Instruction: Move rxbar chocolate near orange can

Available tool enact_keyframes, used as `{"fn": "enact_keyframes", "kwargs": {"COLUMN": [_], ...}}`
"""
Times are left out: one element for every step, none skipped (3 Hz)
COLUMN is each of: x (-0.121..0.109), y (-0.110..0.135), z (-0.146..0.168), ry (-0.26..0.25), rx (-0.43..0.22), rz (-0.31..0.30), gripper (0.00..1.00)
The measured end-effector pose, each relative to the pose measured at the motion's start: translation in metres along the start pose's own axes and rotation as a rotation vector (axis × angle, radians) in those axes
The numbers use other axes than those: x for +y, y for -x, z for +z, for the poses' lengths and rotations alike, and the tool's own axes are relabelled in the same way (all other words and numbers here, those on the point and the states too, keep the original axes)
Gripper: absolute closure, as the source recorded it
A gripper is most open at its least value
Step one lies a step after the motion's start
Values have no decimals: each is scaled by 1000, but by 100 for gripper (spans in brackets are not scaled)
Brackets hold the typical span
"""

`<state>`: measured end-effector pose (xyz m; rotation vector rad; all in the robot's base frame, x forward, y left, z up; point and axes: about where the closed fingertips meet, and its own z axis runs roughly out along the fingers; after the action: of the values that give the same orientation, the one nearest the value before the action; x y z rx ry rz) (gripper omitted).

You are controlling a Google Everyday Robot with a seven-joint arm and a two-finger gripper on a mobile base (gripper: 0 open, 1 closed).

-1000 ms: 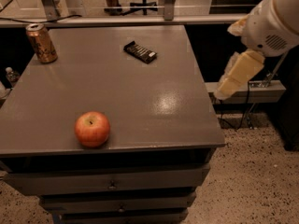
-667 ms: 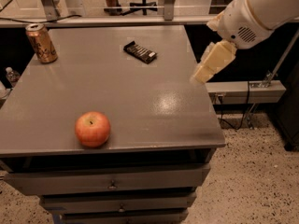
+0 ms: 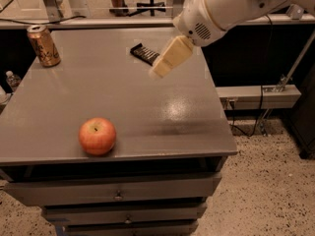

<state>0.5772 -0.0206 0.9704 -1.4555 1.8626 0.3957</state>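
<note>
The rxbar chocolate [image 3: 144, 53] is a flat black bar with pale stripes lying on the grey table top, toward the back middle; its right end is hidden behind the gripper. The orange can [image 3: 43, 45] stands upright at the table's back left corner. My gripper [image 3: 170, 58] is a pale cream-coloured hand on a white arm that reaches in from the upper right. It hangs above the table just right of the bar and points down and left.
A red-orange apple [image 3: 97, 136] sits near the front left of the grey table [image 3: 162, 127], which has drawers below. The table's right edge drops to speckled floor. A rail and chair legs stand behind the table.
The arm has swung left from beyond the table's right edge to over the table, and the gripper is now beside the bar. The bar, can and apple have not moved.
</note>
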Motion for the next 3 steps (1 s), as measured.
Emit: {"fn": "enact_keyframes", "kwargs": {"x": [0,-2,-16], "y": [0,1,-5], "z": [0,12,51], "ry": [0,-4,-14], "rx": [0,-17,-38], "rz": [0,6,29], "gripper": [0,0,0]}}
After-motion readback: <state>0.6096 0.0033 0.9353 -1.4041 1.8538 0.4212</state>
